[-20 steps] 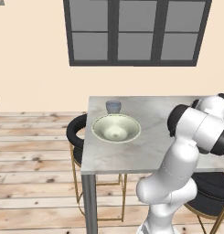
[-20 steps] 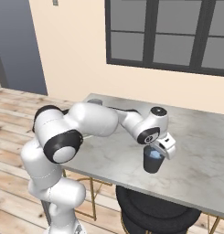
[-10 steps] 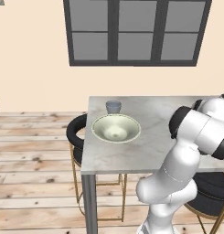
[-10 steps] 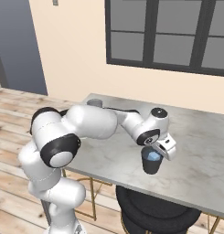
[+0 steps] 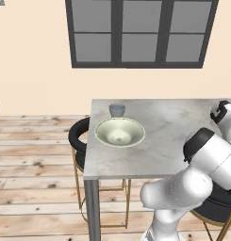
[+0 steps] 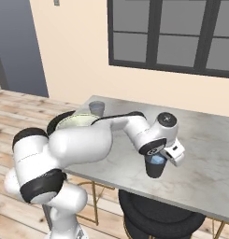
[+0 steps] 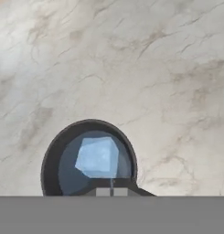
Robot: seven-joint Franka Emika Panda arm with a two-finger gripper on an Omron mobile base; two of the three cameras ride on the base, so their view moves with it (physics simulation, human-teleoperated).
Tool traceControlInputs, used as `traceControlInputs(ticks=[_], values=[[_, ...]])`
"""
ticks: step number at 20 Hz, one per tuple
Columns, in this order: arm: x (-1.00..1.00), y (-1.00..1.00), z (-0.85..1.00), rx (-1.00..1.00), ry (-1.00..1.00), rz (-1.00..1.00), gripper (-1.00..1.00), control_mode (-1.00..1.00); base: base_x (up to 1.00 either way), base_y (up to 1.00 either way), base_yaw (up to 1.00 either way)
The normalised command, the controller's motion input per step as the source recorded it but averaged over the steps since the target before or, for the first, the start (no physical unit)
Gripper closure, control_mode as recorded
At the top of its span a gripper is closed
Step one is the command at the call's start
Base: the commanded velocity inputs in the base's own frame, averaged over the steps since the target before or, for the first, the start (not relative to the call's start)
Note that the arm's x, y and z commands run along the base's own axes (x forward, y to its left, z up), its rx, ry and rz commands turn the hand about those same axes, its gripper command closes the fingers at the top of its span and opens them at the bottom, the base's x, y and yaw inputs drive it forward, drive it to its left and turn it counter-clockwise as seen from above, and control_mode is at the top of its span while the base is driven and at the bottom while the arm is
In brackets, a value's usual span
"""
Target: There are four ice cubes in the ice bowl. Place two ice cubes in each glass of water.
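The claw point(image 6: 159, 158) closes over the last second, going from well apart to shut, with its tips pressed together over the near glass point(image 6: 155, 167). In the right base view the arm's elbow and shoulder sit a little lower and further forward than a second ago. In the left base view the arm's dark joint drops slightly toward the near edge of the bench point(image 5: 136, 160).

The bench point(image 5: 173, 141) has a grey-veined marble top on a dark leg, with a cream wall point(image 5: 32, 56) behind it at 12 o'clock. A dark-framed window point(image 5: 140, 33) sits in that wall. Black round stools point(image 6: 158, 219) on gold legs stand on the wooden plank floor point(image 5: 37, 164).
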Motion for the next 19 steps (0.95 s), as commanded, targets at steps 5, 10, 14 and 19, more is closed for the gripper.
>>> traceControlInputs(ticks=[5, 10, 14, 19], values=[[-0.8, 0.86, 0.54, -0.21, -0.11, 0.0, 1.0, -1.0, 0.0, 0.0, 0.0], [-0.45, 1.0, 0.46, -0.26, -0.02, 0.03, 1.0, -1.0, 0.0, 0.0, 0.0], [-0.4, 1.0, 0.54, -0.24, 0.0, 0.07, 1.0, -1.0, 0.0, 0.0, 0.0], [-0.28, 1.0, 0.46, -0.19, 0.0, 0.14, 1.0, -1.0, 0.0, 0.0, 0.0]])
